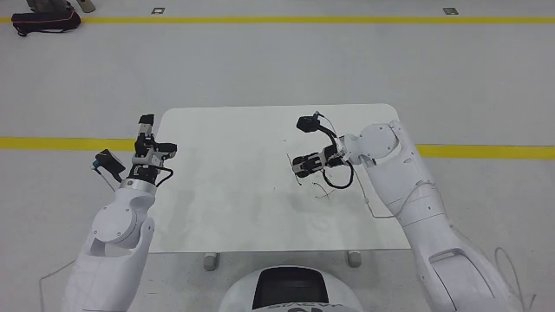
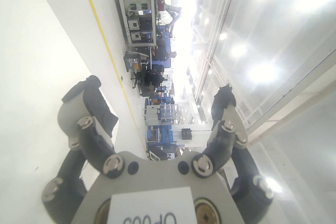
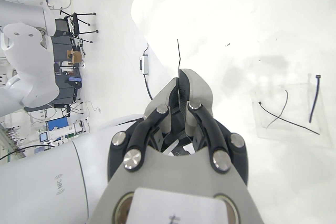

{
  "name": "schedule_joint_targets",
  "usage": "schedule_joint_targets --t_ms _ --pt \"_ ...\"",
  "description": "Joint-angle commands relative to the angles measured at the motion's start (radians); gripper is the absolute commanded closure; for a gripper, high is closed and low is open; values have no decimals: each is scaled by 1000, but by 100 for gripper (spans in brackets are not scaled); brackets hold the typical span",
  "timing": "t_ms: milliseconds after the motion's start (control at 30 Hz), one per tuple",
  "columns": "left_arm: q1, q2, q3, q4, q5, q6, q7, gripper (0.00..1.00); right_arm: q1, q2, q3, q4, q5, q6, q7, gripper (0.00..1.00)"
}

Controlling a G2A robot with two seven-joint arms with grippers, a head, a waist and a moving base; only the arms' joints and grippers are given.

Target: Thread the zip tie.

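The zip tie (image 3: 178, 54) looks feather-light, thin and springy. It is probably slick nylon whose free end will bend and wander, so I'd judge that a hold close to the tip is steadiest for threading. The right pincer (image 3: 180, 72) is clamped shut on it, and a short tail pokes straight out ahead of the pincer. The left pincer (image 2: 157, 93) stands wide open and empty across the bench (image 1: 225, 208), well apart from the tie. Just beside the right pincer, a few spare ties (image 3: 288, 118) lie in a clear tray (image 3: 256, 117).
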Motion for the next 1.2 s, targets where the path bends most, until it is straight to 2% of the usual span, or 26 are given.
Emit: schedule_joint_targets --t_ms 0,200,400,600,633,667,900,967,1033,1167 --pt "0 0 0 0 0 0 0 0 -15 2 2 3 26 0 -19 100" --pt "-4 0 3 2 1 -3 -7 0 -21 40 28 -9 193 0 0 100" --pt "-13 6 -16 21 16 -32 -152 0 -16 105 -27 -24 401 0 0 100" --pt "-10 18 -36 34 79 -63 -339 0 10 172 -130 -17 607 0 0 100" --pt "-11 19 -39 39 78 -72 -347 0 19 181 -150 -12 633 0 0 100" --pt "-14 17 -44 51 79 -83 -315 0 26 188 -161 -9 642 0 0 100" --pt "-14 17 -44 51 79 -83 -315 0 26 188 -161 -9 642 0 0 100" --pt "-20 18 -40 47 105 -97 -326 0 15 187 -165 -13 648 1 -14 100" --pt "-26 20 -34 52 116 -124 -375 0 5 186 -174 -21 679 0 0 100" --pt "-42 28 -26 49 156 -147 -498 0 6 192 -209 -18 783 0 0 100"
